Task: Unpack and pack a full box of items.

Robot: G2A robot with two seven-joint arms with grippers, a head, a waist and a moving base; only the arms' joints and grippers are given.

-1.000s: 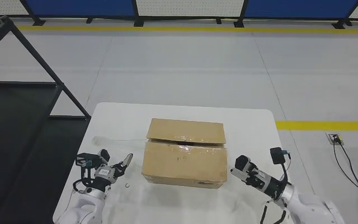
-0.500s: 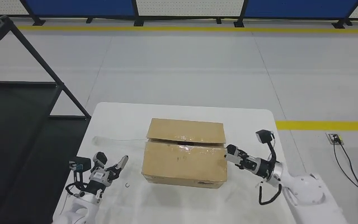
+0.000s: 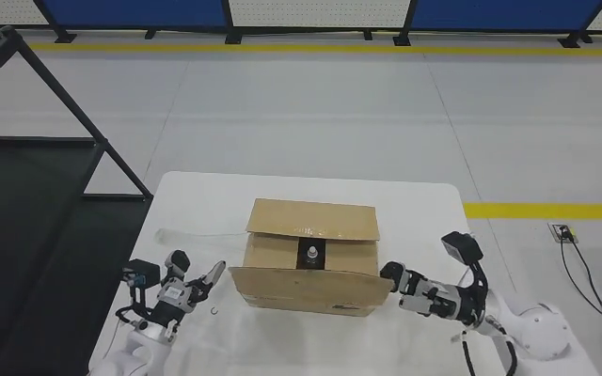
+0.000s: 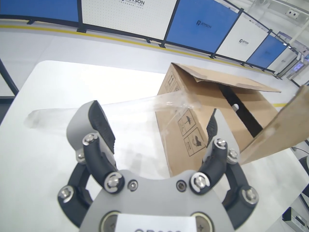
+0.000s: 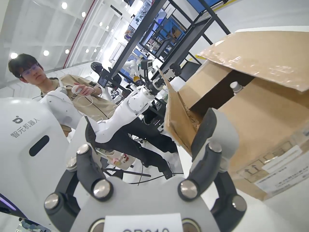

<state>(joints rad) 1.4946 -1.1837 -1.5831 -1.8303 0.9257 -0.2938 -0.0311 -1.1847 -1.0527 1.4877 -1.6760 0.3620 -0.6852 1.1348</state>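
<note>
— What differs from a second ago?

— The box (image 3: 273, 254) was shut on the robot's side then. Now its near flap (image 3: 310, 279) is lifted and leans outward toward the robot, past the box's front wall. A dark gap has opened in the box's top, with a white cap (image 3: 309, 253) in it. The right gripper (image 3: 390, 274) stood just off the box's right end; it has come in to the right end of that flap.

— Clamped on it?

— No. In the right wrist view its fingers are spread wide, the flap's corner (image 5: 178, 121) lying between them, near one pad (image 5: 212, 126).

— And the left gripper?

— The left gripper (image 3: 202, 282) stays just off the box's near left corner, fingers spread, holding nothing. It has hardly shifted.

— How does the box lie?

— Upright at about the middle of the table (image 3: 188, 197), opening upward. Its long axis runs left to right across the robot's front. Both long flaps hinge along that axis. The far flap (image 3: 313, 220) lies nearly flat over the box's back half.

— Anything else?

— A clear tape strip (image 4: 169, 101) hangs from the box's top left corner and trails out over the table to the box's left.
</note>
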